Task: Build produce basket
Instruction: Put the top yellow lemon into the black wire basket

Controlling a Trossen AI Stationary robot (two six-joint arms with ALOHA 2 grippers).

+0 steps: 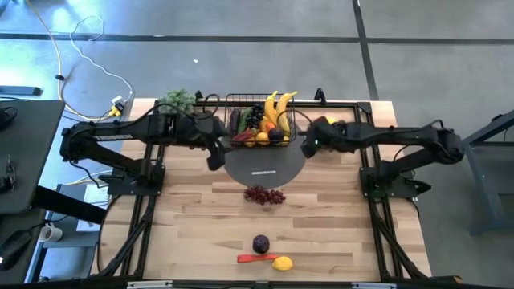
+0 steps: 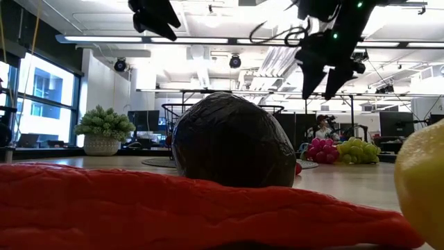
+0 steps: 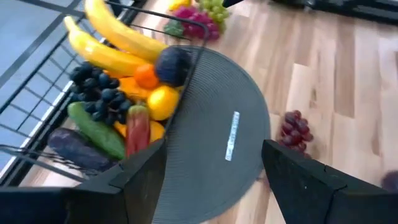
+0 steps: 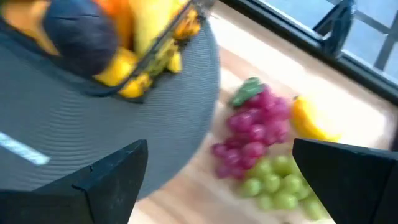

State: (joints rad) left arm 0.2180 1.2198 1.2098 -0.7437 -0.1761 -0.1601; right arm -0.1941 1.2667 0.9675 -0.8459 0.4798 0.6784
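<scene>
The black wire basket (image 1: pixel 261 120) stands with its near part on a grey round disc (image 1: pixel 265 167) at the table's far middle. It holds bananas (image 3: pixel 109 43), dark grapes (image 3: pixel 99 93), a cucumber (image 3: pixel 96 127), an eggplant (image 3: pixel 74 149) and other produce. My left gripper (image 1: pixel 215 156) hangs open in the air over the disc's left edge, near the basket. My right gripper (image 1: pixel 309 146) hangs open to the right of the basket. Under my right gripper (image 4: pixel 224 180), pink grapes (image 4: pixel 255 134) and green grapes (image 4: pixel 273 183) lie on the table.
Red grapes (image 1: pixel 265 195) lie just in front of the disc. A dark plum (image 1: pixel 261 243), a red chilli (image 1: pixel 255 258) and a lemon (image 1: pixel 283 262) lie near the table's front edge. A pale-green leafy bunch (image 1: pixel 178 99) stands at the far left.
</scene>
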